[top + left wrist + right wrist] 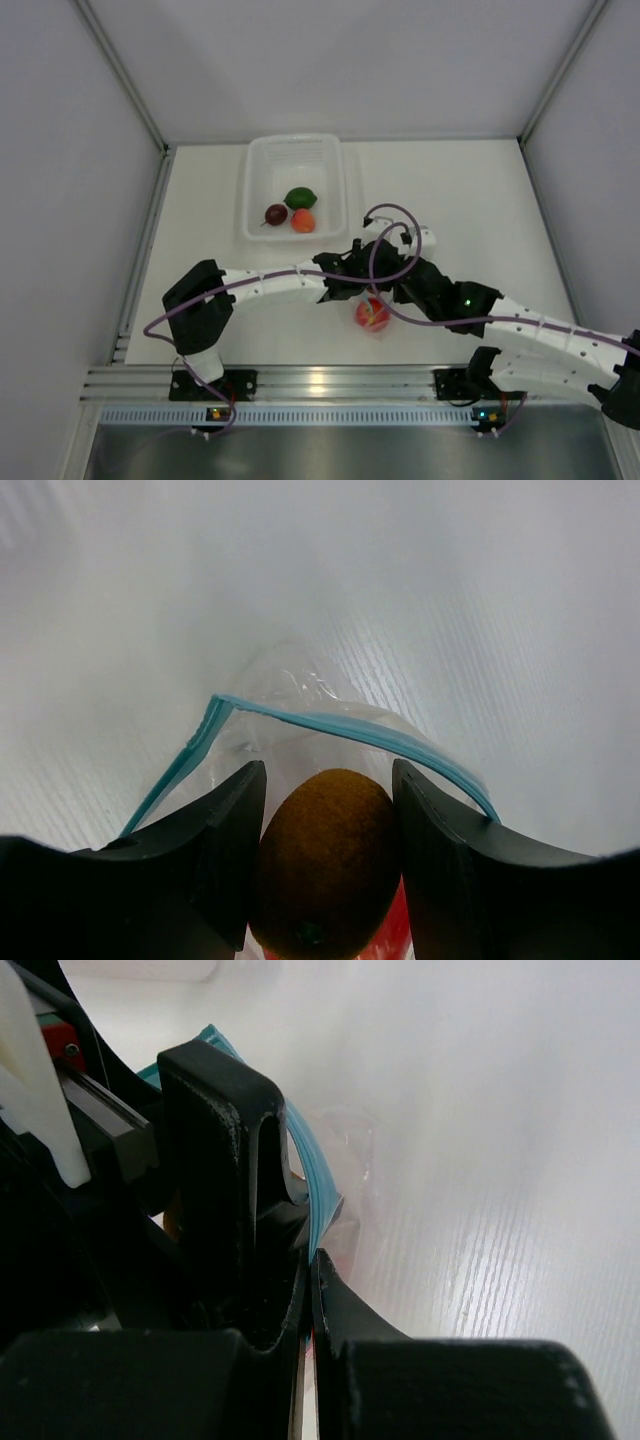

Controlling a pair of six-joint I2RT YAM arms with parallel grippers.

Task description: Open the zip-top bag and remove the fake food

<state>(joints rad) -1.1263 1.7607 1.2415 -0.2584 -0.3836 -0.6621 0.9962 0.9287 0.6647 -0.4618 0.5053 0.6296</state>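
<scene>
Overhead, the left arm (260, 282) reaches from its base toward the middle of the white table (470, 200). Beyond it, at the far side of the table, stands a translucent white tub (255, 165). The tub holds a green fruit (300, 197), a maroon fruit (276, 213) and an orange fruit (303, 221) close together.

Right of the tub and nearer the bases, the left gripper (348, 288) meets the zip-top bag (290, 680). The bag's mouth is held up above the table between the two grippers. In the left wrist view, the teal zip strip (340, 725) arches open around the black fingers (225, 840). The fingers are clamped on a brownish-orange fruit (325, 865), one touching each side of it, at the bag's mouth. A red fruit (371, 314) lies beneath, inside the bag, toward the near edge of the table.

Just right of the bag, the right gripper (312, 1260) pinches the bag's edge. Its jaws are nearly together, with the teal strip passing between them and clear crinkled plastic spreading beyond. The right arm (540, 335) runs back to its base at the lower right.
</scene>
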